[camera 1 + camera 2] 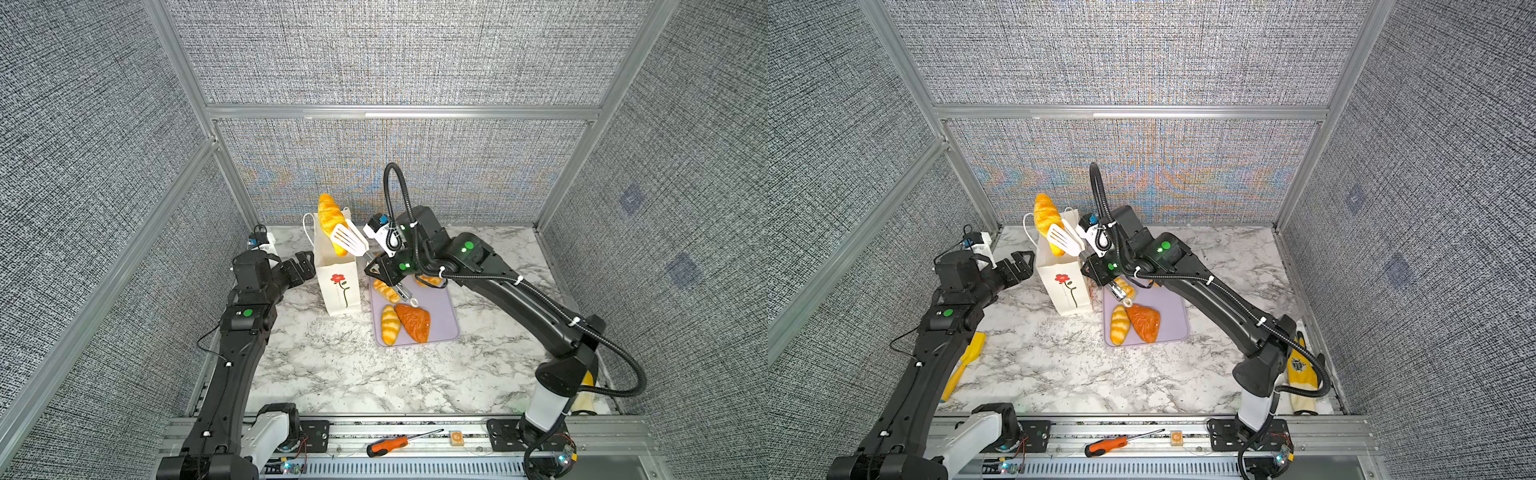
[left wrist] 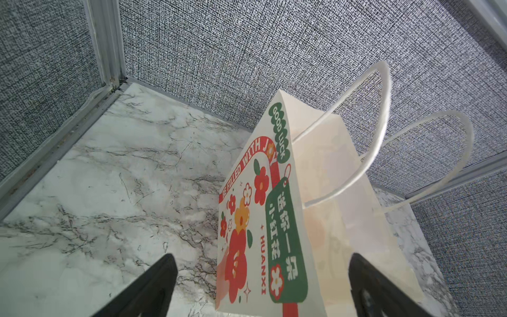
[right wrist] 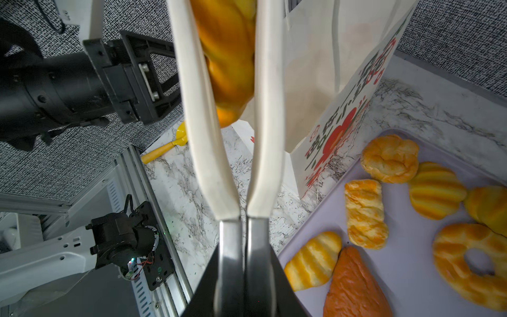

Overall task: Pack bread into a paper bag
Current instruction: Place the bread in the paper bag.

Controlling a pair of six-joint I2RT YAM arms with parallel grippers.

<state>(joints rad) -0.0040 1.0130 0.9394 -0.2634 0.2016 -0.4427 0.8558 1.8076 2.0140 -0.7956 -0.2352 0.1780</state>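
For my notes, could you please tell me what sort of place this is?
Likely a robot lab cell: grey woven wall panels in aluminium frames, marble-patterned tabletop, orange-handled screwdriver on the front rail.

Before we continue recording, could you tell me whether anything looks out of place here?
Yes: an orange-handled screwdriver lies on the front rail and a yellow glove beside the right arm; neither belongs to bread packing.

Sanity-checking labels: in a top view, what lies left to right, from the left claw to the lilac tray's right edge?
left claw → paper bag → striped roll → orange-brown triangle pastry → lilac tray's bare right side. Skipped: the long bread at the bag's mouth, overlapping it.
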